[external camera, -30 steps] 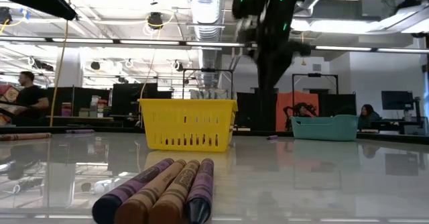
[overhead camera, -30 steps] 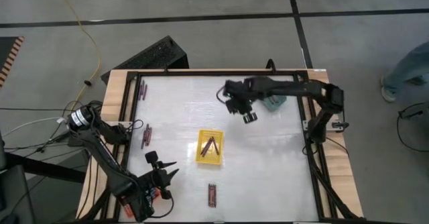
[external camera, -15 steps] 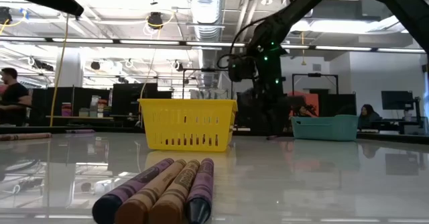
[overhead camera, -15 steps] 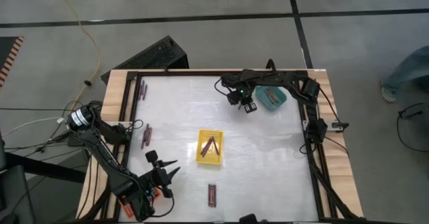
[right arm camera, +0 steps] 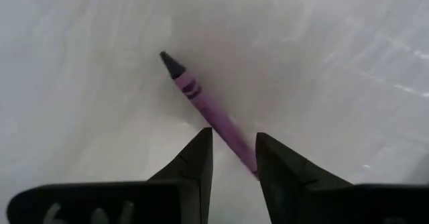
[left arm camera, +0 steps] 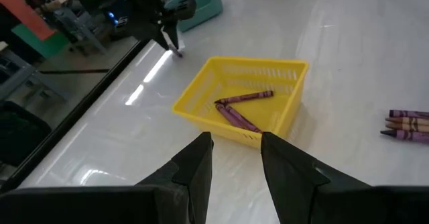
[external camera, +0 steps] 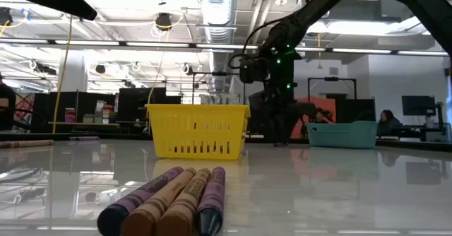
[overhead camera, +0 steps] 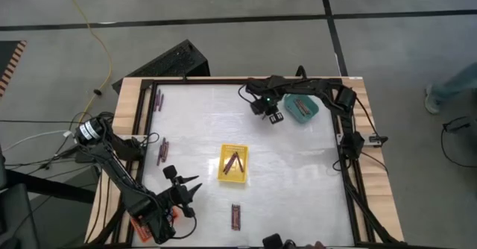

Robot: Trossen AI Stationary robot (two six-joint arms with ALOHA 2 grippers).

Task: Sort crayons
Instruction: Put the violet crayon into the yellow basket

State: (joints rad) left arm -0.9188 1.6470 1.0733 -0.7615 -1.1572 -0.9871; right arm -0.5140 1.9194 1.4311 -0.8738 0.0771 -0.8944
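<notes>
My white counter (overhead camera: 298, 174) carries a yellow basket (overhead camera: 232, 164) near its middle, holding three purple crayons (left arm camera: 240, 110), and a teal tray (overhead camera: 304, 108) at about two o'clock. My right gripper (overhead camera: 274, 118) reaches down just beside that tray, its fingers (right arm camera: 194, 160) set narrow around the near end of a purple crayon (right arm camera: 204, 109) lying flat on the counter. My left gripper (overhead camera: 184, 187) waits at about seven o'clock, slightly parted and carrying nothing. Four more crayons (overhead camera: 235, 216) lie bunched at six o'clock.
</notes>
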